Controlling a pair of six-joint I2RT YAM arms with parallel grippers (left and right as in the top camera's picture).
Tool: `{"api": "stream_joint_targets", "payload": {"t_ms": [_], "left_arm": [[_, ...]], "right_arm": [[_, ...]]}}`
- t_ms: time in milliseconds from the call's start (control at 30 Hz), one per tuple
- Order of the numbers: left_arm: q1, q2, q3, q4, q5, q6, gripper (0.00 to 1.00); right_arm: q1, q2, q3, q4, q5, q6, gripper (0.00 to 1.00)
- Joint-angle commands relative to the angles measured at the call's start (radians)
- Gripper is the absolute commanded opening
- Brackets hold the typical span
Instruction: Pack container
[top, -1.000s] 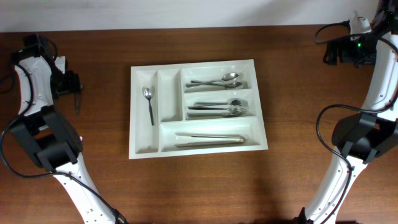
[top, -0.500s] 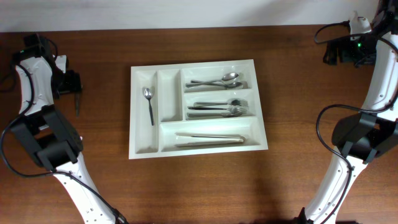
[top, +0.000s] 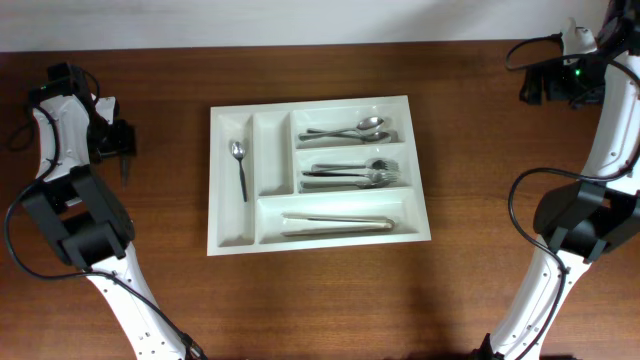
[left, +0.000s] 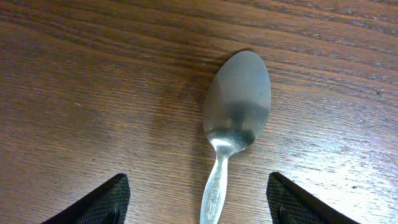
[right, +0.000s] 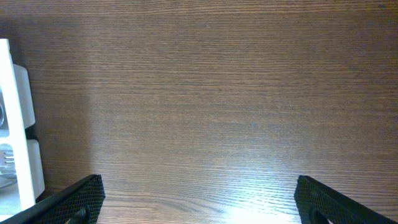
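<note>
The container (top: 215, 180), a white five-compartment cutlery tray, lies mid-table with cutlery in it. A loose metal spoon (left: 236, 118) lies flat on the wood at the far left, bowl pointing away from my left gripper (left: 200, 208). That gripper is open. Its handle runs between the two black fingertips (left: 106, 202) without touching either. In the overhead view the left gripper (top: 121, 141) hangs over this spoon (top: 124, 168), left of the tray. My right gripper (right: 199, 202) is open over bare wood at the far right (top: 537, 86), holding nothing.
In the tray, a teaspoon (top: 239, 165) lies in the leftmost narrow slot, spoons (top: 350, 130) at upper right, forks (top: 355, 173) in the middle, tongs (top: 335, 222) in the bottom slot. The tray's white edge (right: 15, 124) shows at the left of the right wrist view.
My left arm has shifted slightly to the right and down over the loose spoon. The right arm and the tray have not moved.
</note>
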Motion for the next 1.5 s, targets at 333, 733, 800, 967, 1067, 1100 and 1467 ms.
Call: {"api": "stream_joint_targets", "payload": {"t_ms": [333, 733, 800, 967, 1067, 1100, 1467], "left_arm": [[-0.024, 0.069, -0.002, -0.010, 0.015, 0.020, 0.73], [-0.024, 0.069, -0.002, -0.011, 0.014, 0.019, 0.38], [-0.024, 0.069, -0.002, -0.011, 0.015, 0.019, 0.27], [-0.024, 0.069, -0.002, -0.010, 0.014, 0.019, 0.18], [-0.024, 0.069, -0.002, -0.013, 0.015, 0.019, 0.11], [-0.024, 0.069, 0.001, -0.016, 0.015, 0.019, 0.11], [-0.024, 0.069, 0.119, -0.094, 0.016, 0.019, 0.02]], "right_arm": [[-0.005, -0.014, -0.005, 0.003, 0.002, 0.001, 0.99], [-0.005, -0.014, -0.005, 0.003, 0.002, 0.001, 0.99], [-0.005, -0.014, -0.005, 0.003, 0.002, 0.001, 0.98], [-0.005, -0.014, -0.005, 0.003, 0.002, 0.001, 0.99], [-0.005, -0.014, -0.005, 0.003, 0.002, 0.001, 0.99], [-0.005, -0.014, -0.005, 0.003, 0.002, 0.001, 0.99], [-0.005, -0.014, -0.005, 0.003, 0.002, 0.001, 0.99]]}}
